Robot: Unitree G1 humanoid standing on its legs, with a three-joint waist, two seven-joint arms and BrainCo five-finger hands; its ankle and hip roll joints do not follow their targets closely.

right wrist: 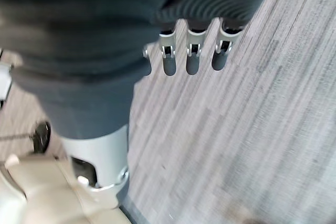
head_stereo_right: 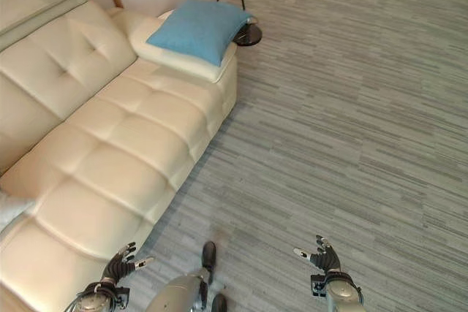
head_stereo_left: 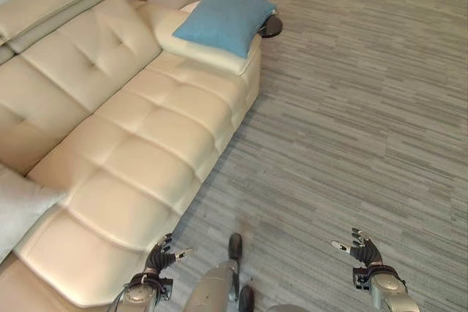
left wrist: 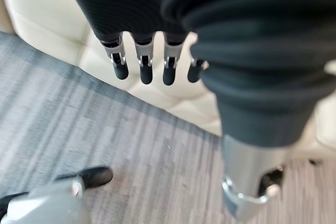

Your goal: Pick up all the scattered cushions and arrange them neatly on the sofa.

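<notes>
The cream tufted leather sofa (head_stereo_left: pixel 139 144) lay ahead of the left hand (head_stereo_left: pixel 156 261)'s released, empty fingers (left wrist: pixel 143 69). A blue square fabric cushion (head_stereo_left: pixel 223 20) sat on its far armrest, seemingly already placed. The right hand (head_stereo_left: pixel 363 251) hung open over grey floor.

Cream tufted sofa (head_stereo_left: pixel 146 129), a blue cushion (head_stereo_left: pixel 223 21) on its armrest, grey streaked floor (head_stereo_left: pixel 351 122), pale grey cushion (head_stereo_left: pixel 18 210).

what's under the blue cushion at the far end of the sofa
The blue cushion lies on the cream sofa's armrest, one corner overhanging a dark round base on the floor. The armrest top beneath it is covered, so anything there can't be seen.
</notes>
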